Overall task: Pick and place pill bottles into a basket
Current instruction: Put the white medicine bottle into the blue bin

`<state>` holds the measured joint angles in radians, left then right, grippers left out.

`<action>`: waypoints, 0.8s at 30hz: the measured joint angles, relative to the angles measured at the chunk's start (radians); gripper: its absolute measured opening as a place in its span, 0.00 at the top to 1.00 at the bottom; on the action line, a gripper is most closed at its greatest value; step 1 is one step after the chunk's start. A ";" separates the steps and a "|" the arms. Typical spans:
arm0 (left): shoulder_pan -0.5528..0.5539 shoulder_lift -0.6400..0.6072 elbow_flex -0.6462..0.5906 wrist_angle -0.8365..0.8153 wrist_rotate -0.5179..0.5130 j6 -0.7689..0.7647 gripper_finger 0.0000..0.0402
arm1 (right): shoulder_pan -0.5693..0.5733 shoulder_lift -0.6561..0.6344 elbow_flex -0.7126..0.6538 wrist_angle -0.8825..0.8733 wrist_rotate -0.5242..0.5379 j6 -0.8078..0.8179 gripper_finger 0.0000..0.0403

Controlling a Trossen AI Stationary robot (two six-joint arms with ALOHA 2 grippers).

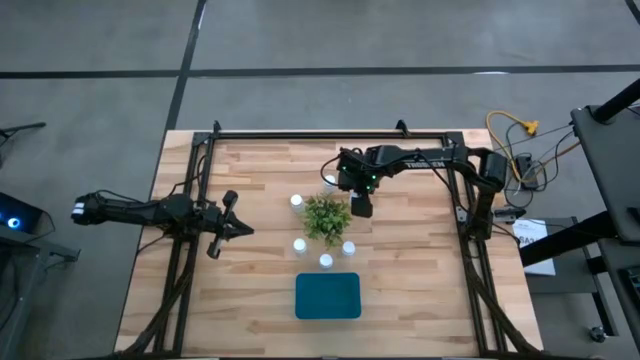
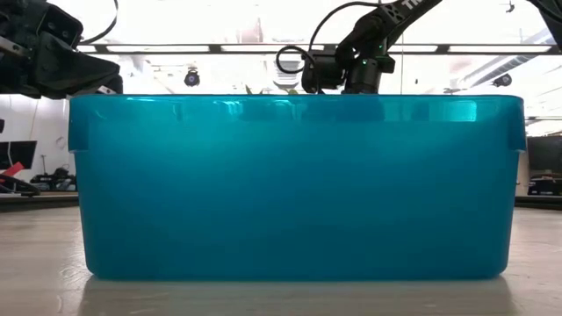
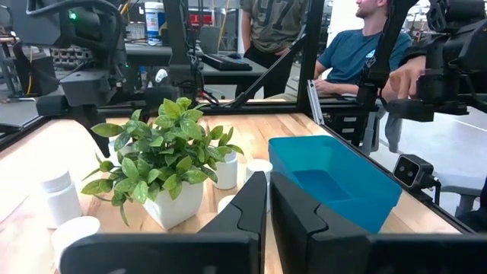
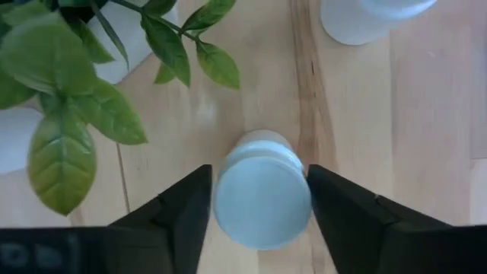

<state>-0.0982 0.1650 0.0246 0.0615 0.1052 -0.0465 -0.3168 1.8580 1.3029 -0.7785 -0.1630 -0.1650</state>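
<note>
Wooden tabletop point(image 1: 250, 300) is being worked — a pill bottle point(image 4: 262, 190) is being bracketed between the right gripper's point(image 4: 259, 199) narrowing fingers beside the plant point(image 1: 326, 216). Other bottles are being left near the plant; the basket point(image 1: 327, 296) is sitting nearer the front edge. Left gripper point(image 1: 238, 229) is being held shut, well apart.

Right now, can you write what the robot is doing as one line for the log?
right gripper: around a pill bottle beside the plant, closing | left gripper: shut, waiting | basket: no bottles visible
</note>
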 joint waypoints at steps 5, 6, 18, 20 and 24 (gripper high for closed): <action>0.000 0.000 0.000 0.000 0.000 0.000 1.00 | 0.000 -0.001 0.001 0.000 -0.005 -0.010 0.64; 0.000 0.000 0.000 0.000 0.000 0.000 1.00 | 0.000 -0.001 0.001 -0.002 -0.004 -0.018 0.64; 0.000 0.000 0.000 0.000 0.000 0.000 1.00 | 0.000 -0.015 0.025 -0.051 0.006 -0.022 0.64; 0.000 0.000 0.000 0.000 0.000 0.000 1.00 | 0.001 -0.030 0.041 -0.073 0.006 -0.022 0.64; 0.000 -0.002 0.000 0.000 0.000 -0.001 1.00 | 0.014 -0.067 0.077 -0.116 0.008 -0.019 0.64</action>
<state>-0.0985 0.1631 0.0247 0.0619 0.1051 -0.0470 -0.3032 1.7908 1.3797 -0.8947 -0.1547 -0.1837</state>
